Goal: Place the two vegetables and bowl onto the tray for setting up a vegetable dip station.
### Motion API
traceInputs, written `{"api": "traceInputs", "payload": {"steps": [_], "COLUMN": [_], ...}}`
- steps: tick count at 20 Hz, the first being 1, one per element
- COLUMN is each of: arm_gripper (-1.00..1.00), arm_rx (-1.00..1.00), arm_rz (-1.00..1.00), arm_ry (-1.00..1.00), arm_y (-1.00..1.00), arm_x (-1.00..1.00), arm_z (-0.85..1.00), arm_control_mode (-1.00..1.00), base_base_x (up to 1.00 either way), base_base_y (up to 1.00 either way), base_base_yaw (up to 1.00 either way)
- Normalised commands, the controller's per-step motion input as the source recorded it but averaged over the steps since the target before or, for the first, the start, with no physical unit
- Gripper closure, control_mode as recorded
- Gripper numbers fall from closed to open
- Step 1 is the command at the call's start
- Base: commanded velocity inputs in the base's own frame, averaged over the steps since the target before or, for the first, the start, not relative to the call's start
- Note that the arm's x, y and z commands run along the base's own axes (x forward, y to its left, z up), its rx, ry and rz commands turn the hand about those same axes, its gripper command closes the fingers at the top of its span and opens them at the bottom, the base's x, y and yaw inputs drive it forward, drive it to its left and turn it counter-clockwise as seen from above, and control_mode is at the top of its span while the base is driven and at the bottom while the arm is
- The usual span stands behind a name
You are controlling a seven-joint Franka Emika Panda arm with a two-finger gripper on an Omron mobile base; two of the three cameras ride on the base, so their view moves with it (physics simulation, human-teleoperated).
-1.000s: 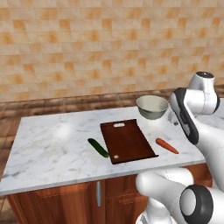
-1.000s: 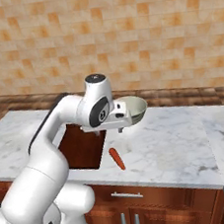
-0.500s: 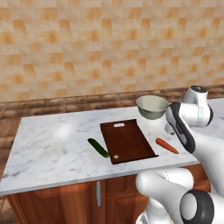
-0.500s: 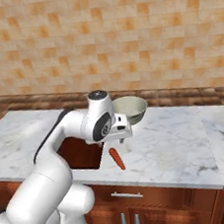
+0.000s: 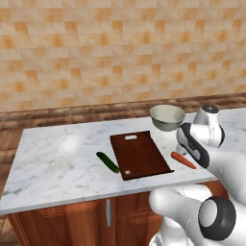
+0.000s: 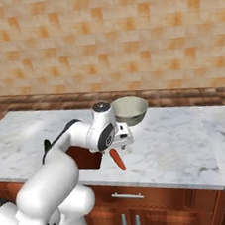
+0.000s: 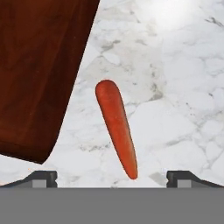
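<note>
The orange carrot (image 7: 117,127) lies on the marble just right of the dark reddish-brown tray (image 7: 39,74), its pointed end toward the hand. My gripper (image 7: 112,179) hovers low over it, open, the two fingertips (image 7: 43,177) spread wide on either side of the carrot's tip, nothing held. From the left base view the carrot (image 5: 183,160) lies beside the tray (image 5: 139,154), the dark green cucumber (image 5: 108,162) rests along the tray's left edge, and the pale bowl (image 5: 167,117) stands behind the tray's far right corner. The hand sits just above the carrot (image 6: 117,159), with the bowl (image 6: 129,110) behind it.
The marble counter (image 5: 62,158) ends in a front edge close to the carrot and the tray's near end. A tiled brick wall (image 5: 120,53) runs behind the counter. Open marble (image 6: 178,141) stretches to the right of the carrot.
The arm has folded down and the hand has dropped from near the bowl to just over the carrot. Carrot, cucumber, bowl and tray have stayed where they were.
</note>
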Motion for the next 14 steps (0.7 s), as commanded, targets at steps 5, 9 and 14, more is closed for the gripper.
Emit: {"api": "traceInputs", "payload": {"steps": [5,9,14], "arm_gripper": [-1.0,-1.0,-1.0], "arm_rx": [0.0,0.0,0.0], "arm_rz": [0.05,0.05,0.05], "arm_ry": [0.02,0.02,0.03], "arm_y": [0.0,0.0,0.0], "arm_x": [0.3,0.3,0.18], "arm_z": [-0.21,-0.24,-0.29], "arm_control_mode": [-1.0,-1.0,-1.0], "base_base_x": [0.0,0.0,0.0], "base_base_y": [0.0,0.0,0.0], "base_base_yaw": [0.0,0.0,0.0]}}
